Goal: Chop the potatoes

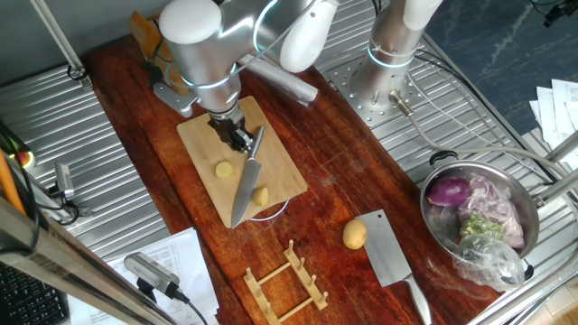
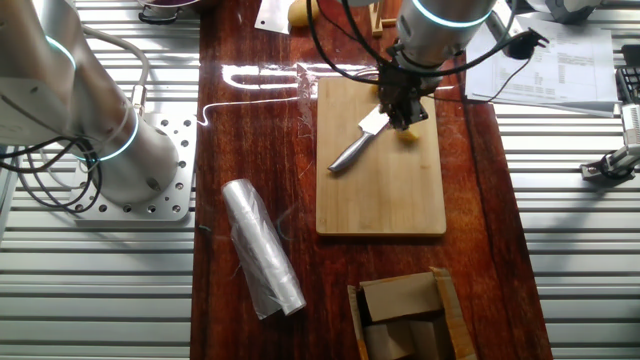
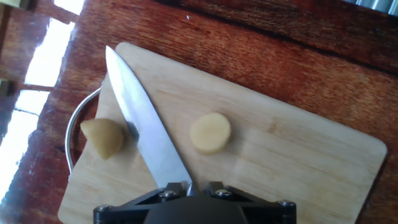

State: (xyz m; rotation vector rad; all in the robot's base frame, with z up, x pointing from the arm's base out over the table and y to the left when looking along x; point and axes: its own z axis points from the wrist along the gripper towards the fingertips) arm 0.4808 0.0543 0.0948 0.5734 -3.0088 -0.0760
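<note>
Gripper [image 1: 237, 137] above the knife [image 1: 247, 181]; blade runs lengthwise down the cutting board [image 1: 271, 176], between two potato pieces [image 1: 224, 169] [image 1: 261, 196]. Whole potato [image 1: 354, 235] lies off-board, beside cleaver [image 1: 390, 257].

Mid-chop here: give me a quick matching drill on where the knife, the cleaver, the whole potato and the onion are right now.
Things:
1. knife
2. cleaver
3. whole potato
4. onion

Places:
A. in the metal bowl
B. on the bare table, touching the cleaver's blade
C. lying on the cutting board, blade between two potato pieces
D. flat on the table beside the wooden rack

Pairs: 1-C, 2-D, 3-B, 4-A
</note>
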